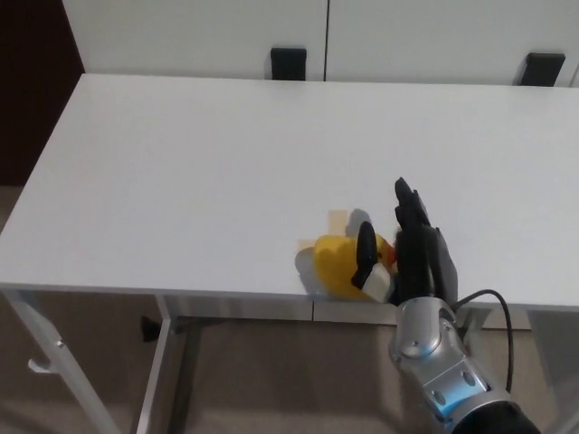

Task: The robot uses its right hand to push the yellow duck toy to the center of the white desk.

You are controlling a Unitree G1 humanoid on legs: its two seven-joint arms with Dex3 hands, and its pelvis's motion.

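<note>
The right hand (418,246), fingers spread and holding nothing, presses against the yellow duck toy (339,264) near the white counter's (208,172) front edge; the duck's facing direction is unclear.

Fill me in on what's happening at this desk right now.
A humanoid robot's right hand is up against a yellow duck toy on a white desk. The hand stands on the duck's right side, thumb reaching across the toy and fingers extended, so it looks set to push rather than grip. The duck sits close to the near edge, a little right of the middle, so it has yet to reach the desk's center. The left hand is not in view.
</note>
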